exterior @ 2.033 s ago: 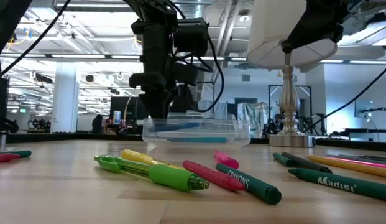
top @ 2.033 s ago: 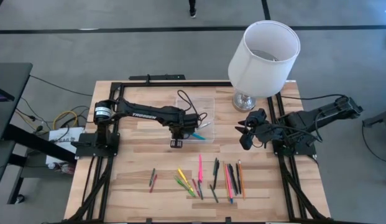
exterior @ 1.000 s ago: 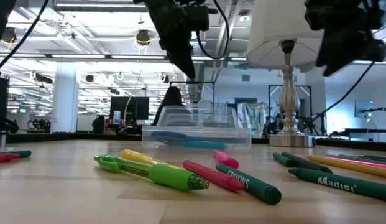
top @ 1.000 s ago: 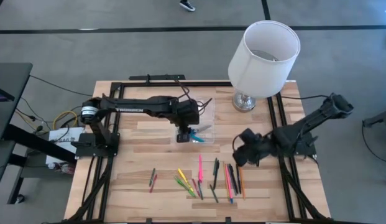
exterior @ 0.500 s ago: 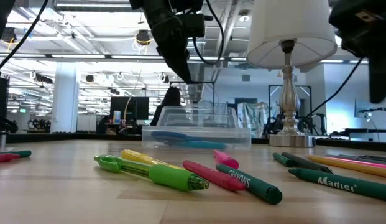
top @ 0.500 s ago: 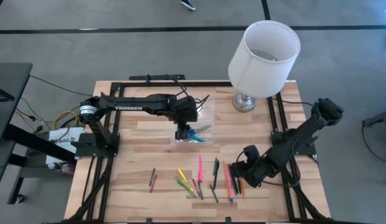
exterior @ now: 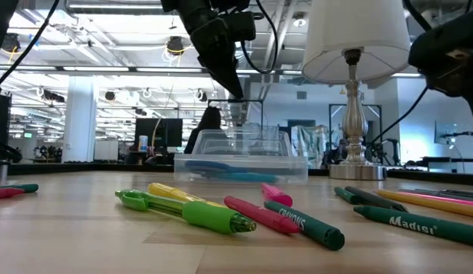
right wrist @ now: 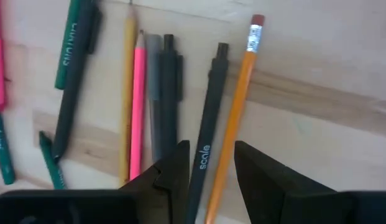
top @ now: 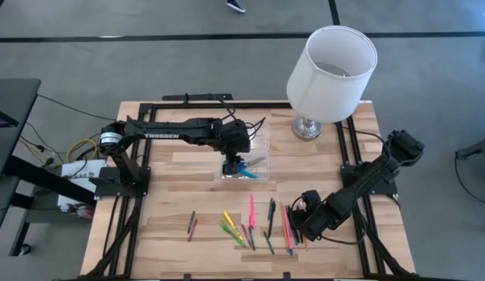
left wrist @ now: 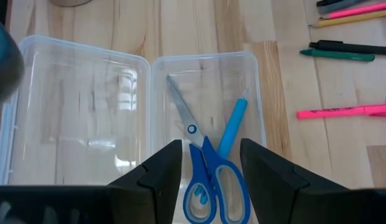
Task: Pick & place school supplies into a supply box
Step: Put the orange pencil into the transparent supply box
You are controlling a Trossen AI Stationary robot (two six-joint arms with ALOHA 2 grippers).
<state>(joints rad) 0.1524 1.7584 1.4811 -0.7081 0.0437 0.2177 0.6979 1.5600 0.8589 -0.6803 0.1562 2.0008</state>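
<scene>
The orange pencil [right wrist: 233, 118] runs top to bottom, eraser uppermost. The right gripper [right wrist: 211, 163], fingers parted, has dropped over it; the left gripper [left wrist: 211, 163] hangs unclenched above the supply box [left wrist: 205, 68].

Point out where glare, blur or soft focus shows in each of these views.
Left wrist view: window reflections streak the supply box, scissors crisp. Right wrist view: orange pencil and pens slightly soft. Low view: green pen sharp, lamp and room softer. High view: even light, no glare.

A white-shaded lamp [top: 331, 62] stands at the wooden table's [top: 172, 207] far corner.
</scene>
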